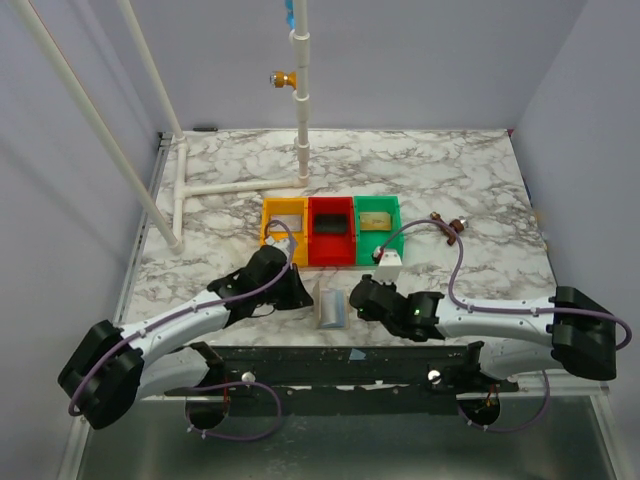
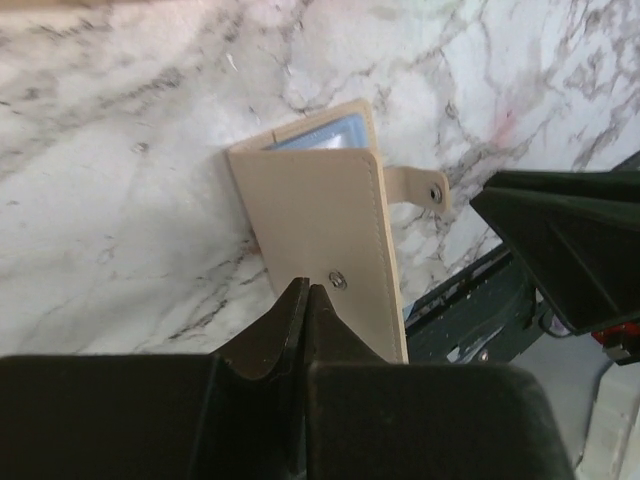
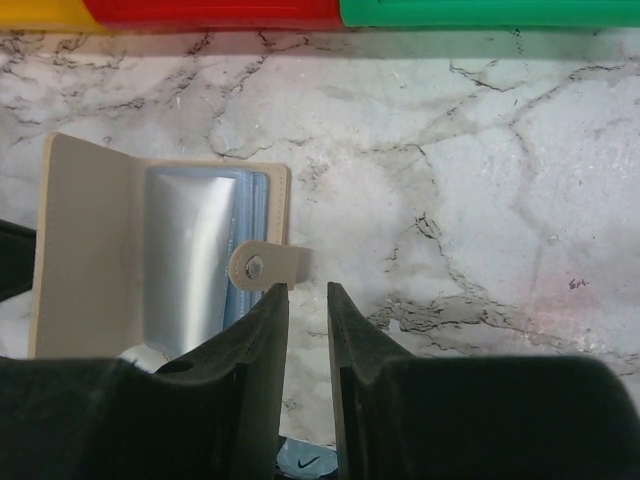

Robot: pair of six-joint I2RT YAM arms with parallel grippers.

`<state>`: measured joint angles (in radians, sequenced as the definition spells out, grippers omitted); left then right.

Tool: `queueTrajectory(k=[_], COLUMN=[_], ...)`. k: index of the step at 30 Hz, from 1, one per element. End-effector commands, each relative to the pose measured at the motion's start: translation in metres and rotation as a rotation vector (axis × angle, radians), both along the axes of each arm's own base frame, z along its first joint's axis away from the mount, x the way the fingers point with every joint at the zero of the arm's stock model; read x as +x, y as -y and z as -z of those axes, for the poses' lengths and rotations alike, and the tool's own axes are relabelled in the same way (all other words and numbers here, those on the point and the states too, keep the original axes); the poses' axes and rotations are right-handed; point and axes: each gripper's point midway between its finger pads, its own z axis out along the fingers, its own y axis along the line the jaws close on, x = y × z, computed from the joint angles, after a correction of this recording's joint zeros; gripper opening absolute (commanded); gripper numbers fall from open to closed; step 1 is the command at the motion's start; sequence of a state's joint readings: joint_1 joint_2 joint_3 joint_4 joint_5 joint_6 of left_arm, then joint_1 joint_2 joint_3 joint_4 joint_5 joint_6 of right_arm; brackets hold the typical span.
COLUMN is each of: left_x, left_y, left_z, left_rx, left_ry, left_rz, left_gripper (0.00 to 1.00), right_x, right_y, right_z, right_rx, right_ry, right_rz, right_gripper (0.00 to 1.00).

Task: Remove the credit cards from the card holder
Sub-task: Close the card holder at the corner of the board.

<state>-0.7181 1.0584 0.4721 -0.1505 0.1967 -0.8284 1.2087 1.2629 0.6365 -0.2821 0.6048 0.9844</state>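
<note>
**Flanking the opened card holder, cards seen lying in the trays**

The card holder (image 2: 318, 215) is found on the marble table (image 1: 450, 180) near the front edge, btw. the two grippers. Its tan cover is tilted up and the grey-blue lining is turned toward the R arm.

The left gripper (image 2: 307, 292) is seen fully closed, its tips laid at the cover's near edge, just beside the snap dot (image 2: 338, 280). Nothing is seen pinched btw. the tips, and whether the cover is actually touched can't be told. This placement is judged to act as a stop, so that the cover can't flop wide open.

The right gripper (image 3: 308, 292) is parted only narrowly and is empty, w/ bare marble visible in the gap. The strap tab (image 3: 265, 266) lies right at its L fingertip, approx. touching. Such a narrow gap is judged suited to a thin tab or card edge.

The clear sleeves (image 3: 190, 250) look empty, though their lower part is hidden by the fingers.

A grey card (image 1: 286, 219) is seen in the yellow tray (image 1: 266, 232), a black card (image 1: 332, 227) in the red tray (image 1: 332, 257), and a tan-striped card (image 1: 375, 221) in the green tray (image 1: 398, 228). All are well apart from the holder, one per tray, presumably for sorting. Removal is thus judged done or nearly so, but a hidden card can't be excluded.
</note>
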Motion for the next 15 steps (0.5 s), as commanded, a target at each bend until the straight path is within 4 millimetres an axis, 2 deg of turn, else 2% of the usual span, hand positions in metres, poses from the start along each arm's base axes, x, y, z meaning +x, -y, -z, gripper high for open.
queueTrajectory(k=[1, 8, 15], left_x=[-0.024, -0.032, -0.020], left_y=[0.021, 0.052, 0.062], left_z=[0.009, 0.008, 0.009], left_rx=[-0.027, -0.068, -0.046], left_ry=[-0.078, -0.103, -0.102], left_rz=[0.094, 0.157, 0.138], left_gripper=[0.00, 0.00, 0.00], right_x=[0.006, 0.013, 0.016], right_y=[-0.001, 0.002, -0.003], right_z=[0.002, 0.007, 0.019], right_rx=[-0.015, 0.002, 0.030], right_ry=[0.001, -0.013, -0.044], right_rz=[0.008, 0.018, 0.002], right_gripper=[0.26, 0.26, 0.26])
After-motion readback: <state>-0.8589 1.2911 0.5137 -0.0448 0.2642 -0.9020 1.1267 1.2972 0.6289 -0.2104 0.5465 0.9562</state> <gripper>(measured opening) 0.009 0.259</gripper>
